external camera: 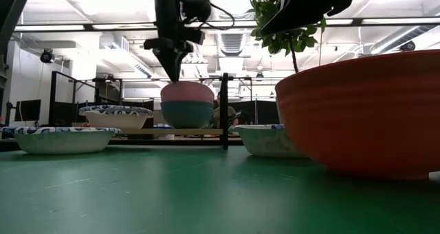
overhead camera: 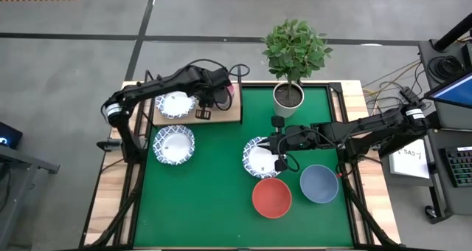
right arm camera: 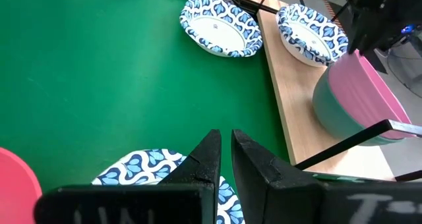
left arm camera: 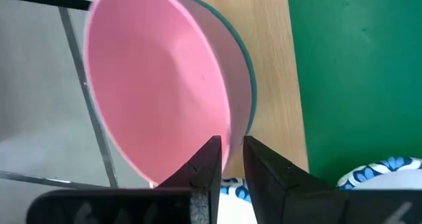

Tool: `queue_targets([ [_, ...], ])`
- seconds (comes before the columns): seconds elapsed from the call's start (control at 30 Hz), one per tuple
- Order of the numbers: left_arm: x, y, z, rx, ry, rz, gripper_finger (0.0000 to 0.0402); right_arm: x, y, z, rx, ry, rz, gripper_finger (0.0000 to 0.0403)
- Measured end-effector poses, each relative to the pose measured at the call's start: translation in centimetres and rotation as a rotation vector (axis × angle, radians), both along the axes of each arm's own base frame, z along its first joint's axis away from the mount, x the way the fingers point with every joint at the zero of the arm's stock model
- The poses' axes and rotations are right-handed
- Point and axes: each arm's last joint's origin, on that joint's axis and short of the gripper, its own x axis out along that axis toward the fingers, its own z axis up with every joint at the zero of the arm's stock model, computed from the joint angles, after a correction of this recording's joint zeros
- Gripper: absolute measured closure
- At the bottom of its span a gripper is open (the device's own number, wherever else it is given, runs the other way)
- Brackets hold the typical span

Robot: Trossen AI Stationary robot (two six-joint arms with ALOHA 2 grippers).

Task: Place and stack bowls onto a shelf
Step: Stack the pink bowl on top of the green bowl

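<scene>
Bowls lay spread across the table, and the light wooden shelf board (overhead camera: 221, 117) with thin black uprights serves as the landmark. Left of everything on it, a white bowl with a blue patterned rim (overhead camera: 175, 104) sat on the shelf's left end. Just off the shelf's front edge, on the green mat (overhead camera: 221, 199), lay a second white, blue-rimmed bowl (overhead camera: 174, 145). At the shelf's right end the plain pink bowl (left arm camera: 158, 85) was nested in the green bowl (right arm camera: 330, 115), both on the board. The left gripper (left arm camera: 229, 159) was over that stack, its fingers astride the pink rim with a narrow gap between them; whether they pinched the wall or had just let go, I cannot tell.

Well to the right of the shelf, the right gripper (right arm camera: 224, 151) hung over a third blue-rimmed white bowl (overhead camera: 258, 156), its fingers nearly together and nothing seen held. Farther right and toward the front lay the red bowl (overhead camera: 271, 197) and the grey-blue bowl (overhead camera: 318, 183).

Judging by looks, these bowls are light, stiff and smooth-walled, probably slippery under the pads. The rim is the sensible hold, one finger inside and one outside, lifted level so the bowl does not swing, and set down gently so a nested stack stays centred.
</scene>
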Motion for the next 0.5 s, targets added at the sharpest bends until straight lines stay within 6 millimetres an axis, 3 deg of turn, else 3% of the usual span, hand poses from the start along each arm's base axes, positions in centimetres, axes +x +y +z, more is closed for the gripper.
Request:
queue_targets([
  [0.13,-0.9,-0.4,1.7,0.001,-0.063,0.025,0.0355,0.0,0.0,0.0,0.0,0.0,0.0,0.0376],
  [0.3,-2.4,-0.5,3.5,-0.127,-0.33,-0.003,0.0362,0.0,0.0,0.0,0.0,0.0,0.0,0.0376],
  [0.5,-4.6,0.4,3.5,0.002,-0.663,0.037,0.0365,0.0,0.0,0.0,0.0,0.0,0.0,0.0376],
])
